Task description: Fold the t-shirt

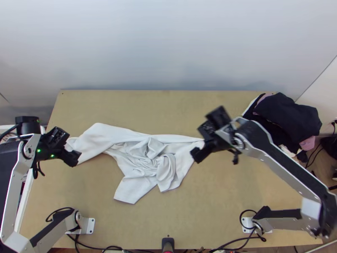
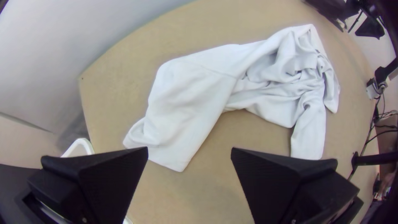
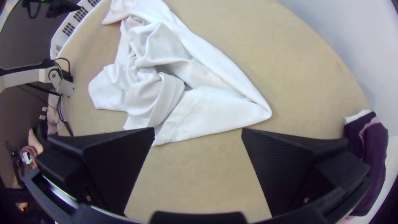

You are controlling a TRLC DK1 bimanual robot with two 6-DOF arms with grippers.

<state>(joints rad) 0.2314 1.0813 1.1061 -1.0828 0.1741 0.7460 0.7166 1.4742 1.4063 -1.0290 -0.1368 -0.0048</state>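
Top view: white t-shirt bunched on counter; left gripper at t-shirt's left end, right gripper by its right end, clothes pile off to its right. Left wrist view: left gripper open, fingers wide apart near t-shirt's smoother end. Right wrist view: right gripper open too, near t-shirt's other end.

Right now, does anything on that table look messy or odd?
Yes. The white shirt is crumpled in its middle, with smoother parts spreading out to the sides. Dark clothes are heaped untidily at the far right corner, reaching past the edge of the table. I see no spill.
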